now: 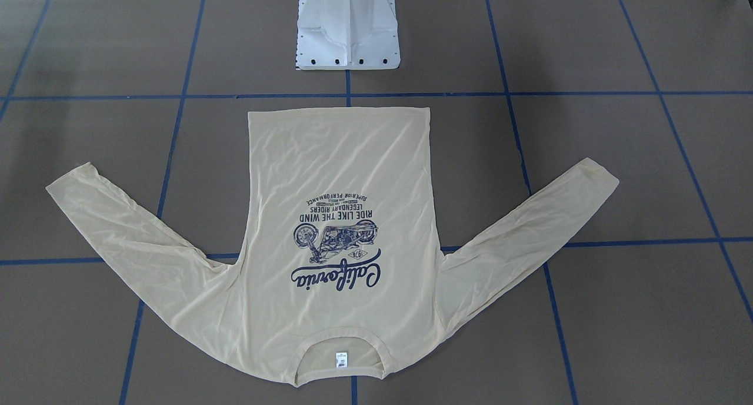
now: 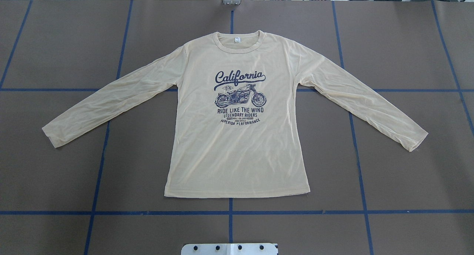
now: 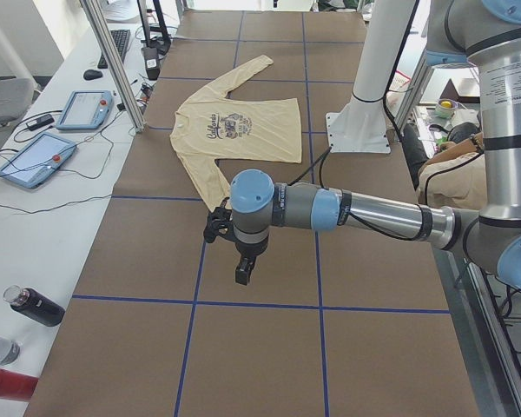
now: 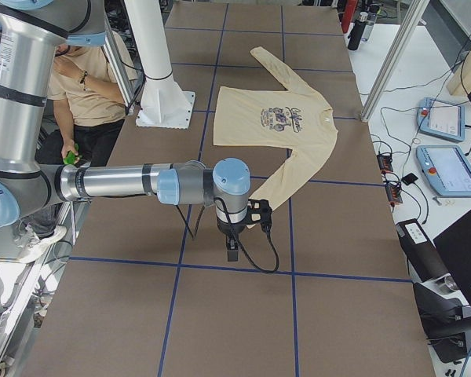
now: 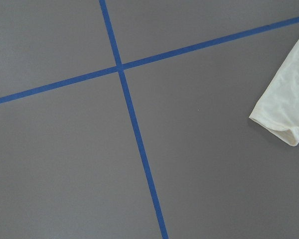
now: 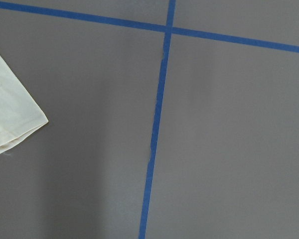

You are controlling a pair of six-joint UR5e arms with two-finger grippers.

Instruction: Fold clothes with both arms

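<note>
Covering the table (image 2: 55, 43) is brown matting crossed by blue tape lines (image 5: 134, 129), and a white pedestal (image 1: 348, 34) is standing at the robot's edge. The T-shirt (image 2: 237, 143) is lying flat, print up and sleeves spread, between the left gripper (image 3: 243, 274) and the right gripper (image 4: 232, 253). Each gripper is apparently hanging just beyond a cuff. Teach pendants (image 3: 35, 161) are sitting on a side bench. Both grippers are showing only small and side-on, so I cannot tell how their jaws are standing.
</note>
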